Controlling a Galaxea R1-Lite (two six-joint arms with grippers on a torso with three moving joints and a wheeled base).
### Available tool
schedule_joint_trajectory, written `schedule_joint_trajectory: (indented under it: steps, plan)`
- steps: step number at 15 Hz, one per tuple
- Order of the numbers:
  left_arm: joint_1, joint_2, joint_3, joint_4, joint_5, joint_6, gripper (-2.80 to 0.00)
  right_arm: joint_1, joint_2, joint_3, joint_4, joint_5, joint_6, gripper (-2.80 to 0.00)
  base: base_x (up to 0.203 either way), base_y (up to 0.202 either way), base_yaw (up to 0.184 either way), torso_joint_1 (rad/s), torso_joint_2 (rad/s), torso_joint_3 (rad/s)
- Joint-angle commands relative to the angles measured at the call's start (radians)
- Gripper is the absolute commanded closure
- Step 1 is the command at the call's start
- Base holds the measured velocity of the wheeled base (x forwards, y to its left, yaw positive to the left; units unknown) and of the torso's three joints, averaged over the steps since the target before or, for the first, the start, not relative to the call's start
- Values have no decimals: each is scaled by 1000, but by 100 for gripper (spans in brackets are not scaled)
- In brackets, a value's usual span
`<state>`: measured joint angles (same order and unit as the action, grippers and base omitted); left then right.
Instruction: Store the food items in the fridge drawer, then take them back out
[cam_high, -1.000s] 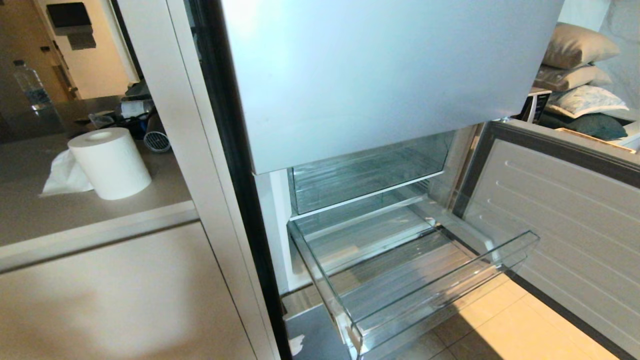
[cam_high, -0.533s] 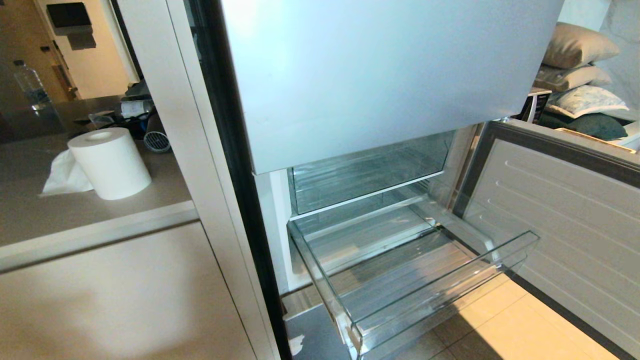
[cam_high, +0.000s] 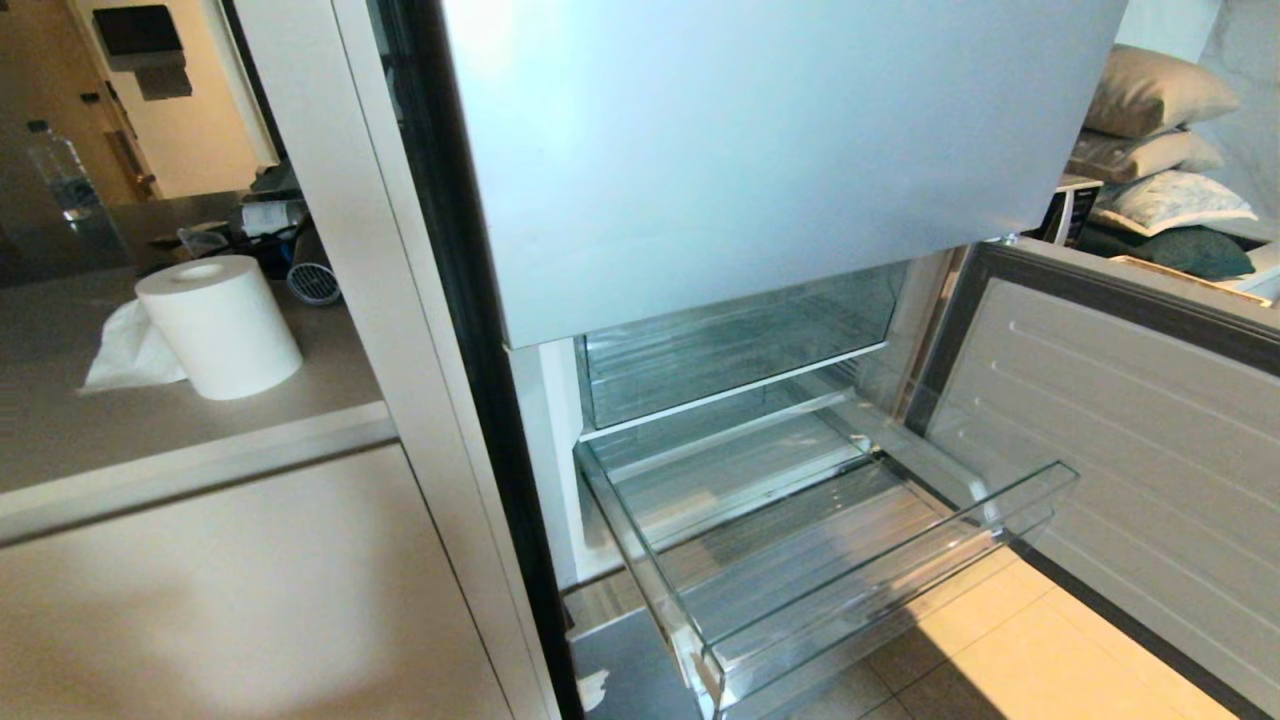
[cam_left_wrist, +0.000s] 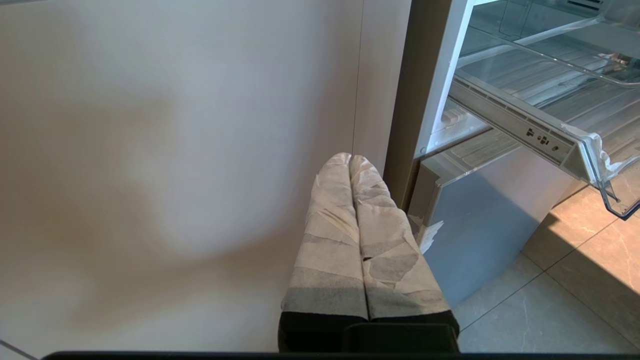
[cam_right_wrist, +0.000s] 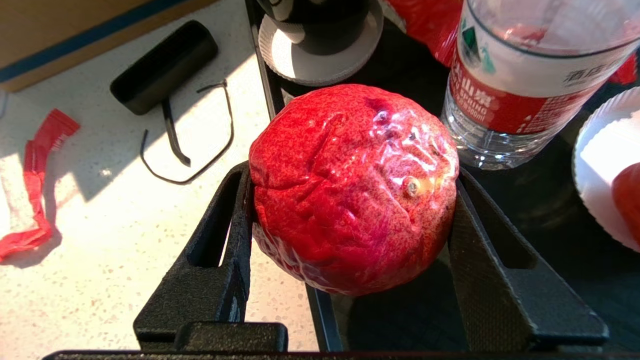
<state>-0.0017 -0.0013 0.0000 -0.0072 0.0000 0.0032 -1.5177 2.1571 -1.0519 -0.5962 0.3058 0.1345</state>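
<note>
- Between the black fingers of the right gripper (cam_right_wrist: 350, 200), seen only in the right wrist view: red fruit (cam_right_wrist: 352, 187), glossy and wrinkled, pinched from both sides; held above the edge where a white speckled bench (cam_right_wrist: 100, 240) meets a dark tray (cam_right_wrist: 525, 200).
- Just beyond the fruit: clear water bottle (cam_right_wrist: 520, 85) with red label, standing on the tray; white paper plate (cam_right_wrist: 320, 62) under a black object; second white plate (cam_right_wrist: 600, 165) at the tray's far side.
- On the bench, apart from the fruit: black-framed glasses (cam_right_wrist: 185, 135); red ribbon scrap (cam_right_wrist: 35, 175).
- Left gripper (cam_left_wrist: 350, 160): tape-wrapped fingers pressed together, holding nothing; low beside a pale cabinet panel (cam_left_wrist: 175, 150), near the fridge base.
- Head view: fridge drawer (cam_high: 850, 590) pulled out, nothing inside it, chipped whitish front corner; lower fridge door (cam_high: 1130, 450) swung open to the right.
- Further left: paper towel roll (cam_high: 220, 325) on a counter.
</note>
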Motion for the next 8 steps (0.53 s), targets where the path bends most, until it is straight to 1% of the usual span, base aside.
schedule_joint_trajectory:
  steps: [1,8]
  plan:
    - [0,0,2,0,0,0,0,-3,17,-4,-5,1,1,0,0,0,0,0,0,0]
    - [0,0,2,0,0,0,0,-5,124,-73,-33,-2,-19,0,0,0,0,0,0,0]
